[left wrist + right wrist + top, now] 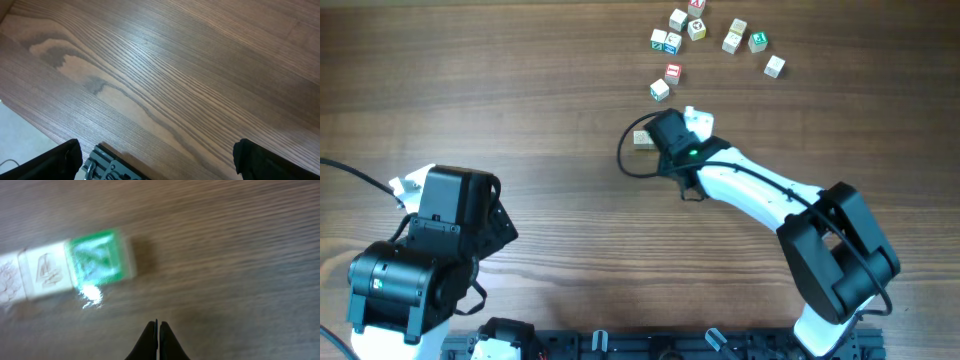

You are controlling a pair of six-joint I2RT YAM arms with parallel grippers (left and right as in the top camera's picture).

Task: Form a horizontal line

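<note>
The horizontal line (65,270) is a short row of pale wooden letter cubes touching side by side on the table. Its rightmost cube has a shiny green top (97,260); a plain engraved cube (46,271) and part of another sit to its left. In the overhead view only one pale end cube (642,139) shows beside the right wrist, which hides the others. My right gripper (158,330) is shut and empty, above bare table just right of the row. My left gripper (157,160) is open and empty over bare wood at the near left.
Several loose letter cubes with red, blue and green marks lie scattered at the far right, such as a red-marked one (672,71) and a green-marked one (757,41). The white shape just beyond the right wrist is the wrist's own mount. The table's near edge and rail (115,167) show below the left gripper.
</note>
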